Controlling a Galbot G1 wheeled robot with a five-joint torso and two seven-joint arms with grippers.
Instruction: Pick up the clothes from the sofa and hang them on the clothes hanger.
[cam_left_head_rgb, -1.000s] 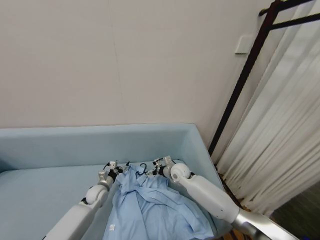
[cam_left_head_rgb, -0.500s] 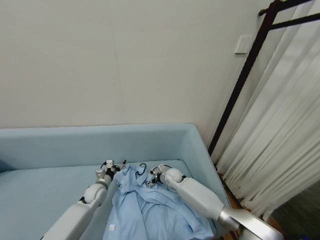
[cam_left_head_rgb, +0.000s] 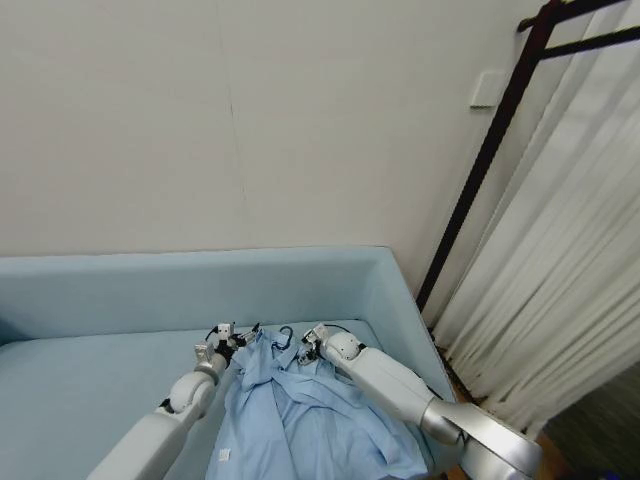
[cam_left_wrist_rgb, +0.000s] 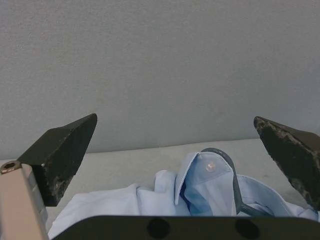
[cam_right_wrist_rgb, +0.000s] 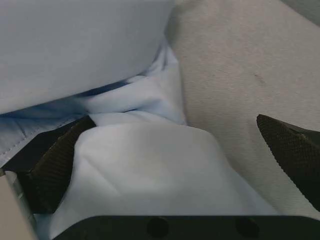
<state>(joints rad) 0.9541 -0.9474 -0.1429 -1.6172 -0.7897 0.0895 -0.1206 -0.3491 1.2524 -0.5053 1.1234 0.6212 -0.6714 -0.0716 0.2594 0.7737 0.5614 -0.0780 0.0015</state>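
**Head view: shirt (cam_left_head_rgb: 300, 410) down on the sofa (cam_left_head_rgb: 100, 290), both arms at its collar**

Found the pale blue shirt lying in loose folds on the sofa seat, toward the right end, collar nearest the backrest and tail toward the front edge. Noted a small white tag on the hem at the lower left. Made out a dark hanger hook (cam_left_head_rgb: 285, 335) curling up out of the collar, just short of the backrest.

Placed the left gripper (cam_left_head_rgb: 232, 335) low at the collar's left side, just beside the cloth. Saw its fingers spread wide in the left wrist view, nothing between them, with the buttoned collar and the hook lying below and beyond the tips and the backrest behind. Could not tell whether either finger touched the fabric.

Placed the right gripper (cam_left_head_rgb: 305, 345) at the collar's right side, close by the hook. Saw its fingers likewise parted in the right wrist view, with folded shirt cloth bunched in the gap. Found one fingertip tucked against a fold and the other clear over bare seat.

Took in the rest outward: a plain pale wall (cam_left_head_rgb: 250, 120) above the backrest, a small white box (cam_left_head_rgb: 487, 88) fixed to it, a dark clothes rack (cam_left_head_rgb: 480, 170) leaning up beside the sofa's right arm, and a white curtain (cam_left_head_rgb: 560, 250) hanging at the far right.
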